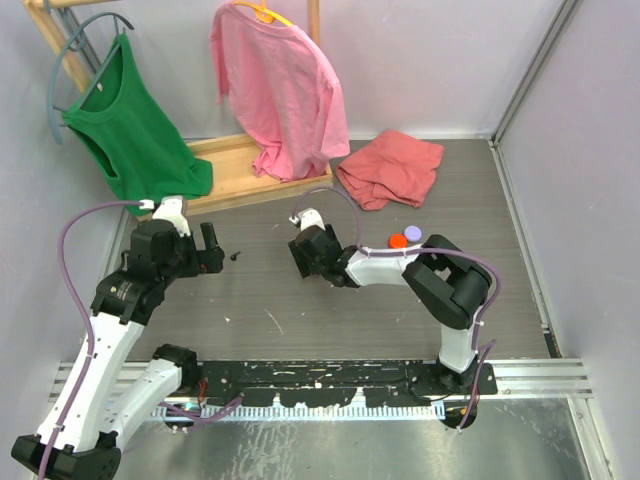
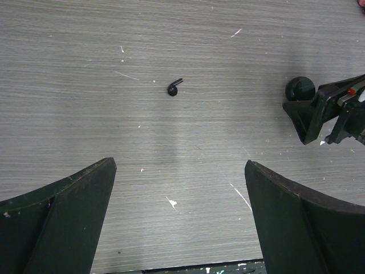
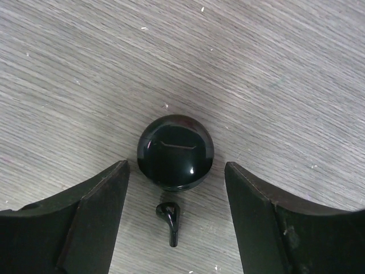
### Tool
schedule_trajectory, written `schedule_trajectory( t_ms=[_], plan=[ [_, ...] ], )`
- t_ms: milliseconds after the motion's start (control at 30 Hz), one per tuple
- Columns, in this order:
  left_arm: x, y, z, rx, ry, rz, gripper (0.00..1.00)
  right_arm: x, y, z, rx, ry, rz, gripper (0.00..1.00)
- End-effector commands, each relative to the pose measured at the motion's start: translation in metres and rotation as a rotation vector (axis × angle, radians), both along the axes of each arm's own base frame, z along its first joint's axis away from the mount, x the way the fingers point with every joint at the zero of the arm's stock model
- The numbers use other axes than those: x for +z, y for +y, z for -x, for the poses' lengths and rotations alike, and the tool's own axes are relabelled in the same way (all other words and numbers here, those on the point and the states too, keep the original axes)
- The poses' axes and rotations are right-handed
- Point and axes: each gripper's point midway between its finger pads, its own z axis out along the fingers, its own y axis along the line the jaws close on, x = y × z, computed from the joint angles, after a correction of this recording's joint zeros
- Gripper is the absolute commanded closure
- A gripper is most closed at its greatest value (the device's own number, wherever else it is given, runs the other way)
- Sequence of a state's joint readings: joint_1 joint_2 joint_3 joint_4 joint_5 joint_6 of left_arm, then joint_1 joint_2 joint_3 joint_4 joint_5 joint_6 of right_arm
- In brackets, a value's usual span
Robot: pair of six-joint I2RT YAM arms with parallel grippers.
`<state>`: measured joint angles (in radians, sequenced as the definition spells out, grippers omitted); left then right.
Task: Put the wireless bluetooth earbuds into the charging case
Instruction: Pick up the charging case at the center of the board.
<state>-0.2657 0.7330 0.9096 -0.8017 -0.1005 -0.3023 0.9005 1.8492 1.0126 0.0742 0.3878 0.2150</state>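
Note:
A round glossy black charging case (image 3: 175,152) lies with its lid shut on the grey table. One black stemmed earbud (image 3: 169,220) lies just on the near side of it, apart from it. My right gripper (image 3: 177,168) hangs over both, open, with a finger on either side of the earbud and touching nothing. A second black earbud (image 2: 174,87) (image 1: 236,255) lies alone further left. My left gripper (image 2: 179,165) (image 1: 205,250) stands wide open and empty on the near side of it. The left wrist view also shows the case (image 2: 300,88) beside the right gripper (image 2: 336,111).
An orange disc (image 1: 398,240) and a purple disc (image 1: 412,233) sit behind the right arm. A crumpled red cloth (image 1: 390,168) lies at the back. A wooden rack (image 1: 240,170) holds a green shirt (image 1: 130,125) and a pink shirt (image 1: 280,90).

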Motion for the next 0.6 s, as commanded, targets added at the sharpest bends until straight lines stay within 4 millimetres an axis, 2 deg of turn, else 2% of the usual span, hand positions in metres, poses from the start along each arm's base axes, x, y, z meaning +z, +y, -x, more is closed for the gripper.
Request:
schedule_trajectory(
  t_ms=[0,100,300,567],
  plan=[
    [0.008,-0.004,-0.005,-0.018,-0.041,0.022,0.02,0.014,0.011,-0.014,-0.025,-0.052,-0.031,0.28],
    [0.008,-0.006,-0.006,-0.029,-0.038,0.027,0.02,0.008,0.009,-0.014,-0.043,-0.044,-0.027,0.29],
    [0.009,-0.015,-0.006,-0.065,-0.037,0.059,0.02,0.004,0.009,-0.011,-0.045,-0.029,-0.039,0.41],
    [0.007,-0.049,-0.005,-0.154,0.017,0.221,0.02,0.038,0.016,0.004,0.023,-0.061,-0.138,0.53]
  ],
)
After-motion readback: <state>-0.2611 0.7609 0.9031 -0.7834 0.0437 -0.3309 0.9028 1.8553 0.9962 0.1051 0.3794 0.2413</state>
